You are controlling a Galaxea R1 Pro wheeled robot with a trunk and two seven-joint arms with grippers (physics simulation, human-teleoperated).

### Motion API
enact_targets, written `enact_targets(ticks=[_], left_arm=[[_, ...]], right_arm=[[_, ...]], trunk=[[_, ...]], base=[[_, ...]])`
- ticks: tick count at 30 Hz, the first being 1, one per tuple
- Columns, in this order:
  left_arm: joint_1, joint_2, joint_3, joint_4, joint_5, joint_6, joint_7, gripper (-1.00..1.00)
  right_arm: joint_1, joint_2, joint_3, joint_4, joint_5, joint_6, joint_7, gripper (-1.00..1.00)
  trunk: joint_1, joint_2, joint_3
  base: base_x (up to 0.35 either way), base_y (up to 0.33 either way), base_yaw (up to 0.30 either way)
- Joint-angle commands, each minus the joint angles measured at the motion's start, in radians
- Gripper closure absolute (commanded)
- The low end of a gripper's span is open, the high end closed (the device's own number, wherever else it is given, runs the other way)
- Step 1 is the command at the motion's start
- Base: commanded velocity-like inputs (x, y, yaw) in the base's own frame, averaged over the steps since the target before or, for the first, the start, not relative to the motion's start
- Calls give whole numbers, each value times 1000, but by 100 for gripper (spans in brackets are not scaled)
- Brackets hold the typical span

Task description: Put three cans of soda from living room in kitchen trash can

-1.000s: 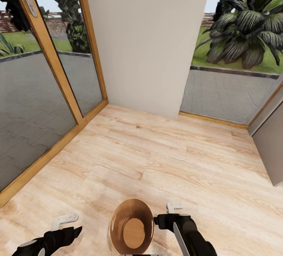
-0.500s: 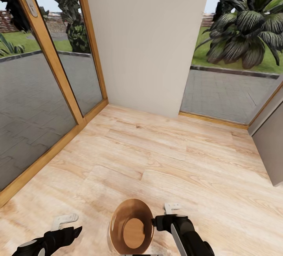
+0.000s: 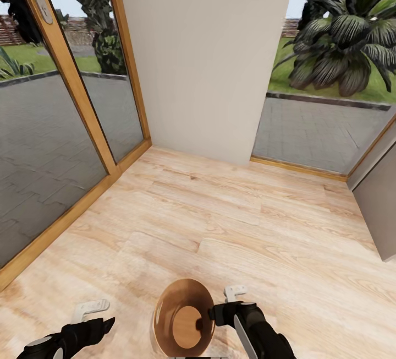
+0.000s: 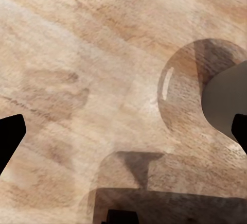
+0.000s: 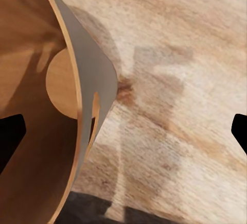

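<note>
The tash can (image 3: 184, 317), dark grey outside and tan inside, stands on the pale wood floor at the lower middle of the head view. Its bare tan bottom shows. My right gripper (image 3: 225, 301) hangs open just beside its right rim, and the right wrist view has the tash can's rim (image 5: 77, 95) between the wide-apart fingertips (image 5: 9, 134). My left gripper (image 3: 98, 315) is open, left of the bin and apart from it. In the left wrist view, the bin's grey wall (image 4: 224, 98) sits near one fingertip (image 4: 7, 139). The cans of soda are out of view.
Wood-framed glass doors (image 3: 71, 128) run along the left. A white wall (image 3: 203, 56) stands ahead, with a window (image 3: 319, 128) to its right. A grey cabinet side (image 3: 379, 199) juts in at the right edge. Open plank floor (image 3: 231, 221) lies ahead of the bin.
My right gripper has slid a little to the left, closer to the tash can's rim. The left arm and the camera have held still.
</note>
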Motion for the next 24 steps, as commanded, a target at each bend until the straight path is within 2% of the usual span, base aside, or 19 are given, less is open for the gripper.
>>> enact_targets(ticks=[1, 6, 15, 24], left_arm=[[0, 0, 0, 0, 0, 0, 0, -100], [0, 0, 0, 0, 0, 0, 0, -100], [1, -1, -1, 0, 1, 0, 0, -100], [0, -2, -2, 0, 0, 0, 0, -100]], right_arm=[[0, 0, 0, 2, 0, -1, 0, -100], [-1, 0, 0, 8, -1, -12, 0, -100], [-40, 0, -1, 120, 0, -76, 0, -100], [-47, 0, -1, 149, -1, -103, 0, -100]], trunk=[[0, 0, 0], [0, 0, 0], [0, 0, 0], [0, 0, 0]], base=[[0, 0, 0], [0, 0, 0], [0, 0, 0], [0, 0, 0]])
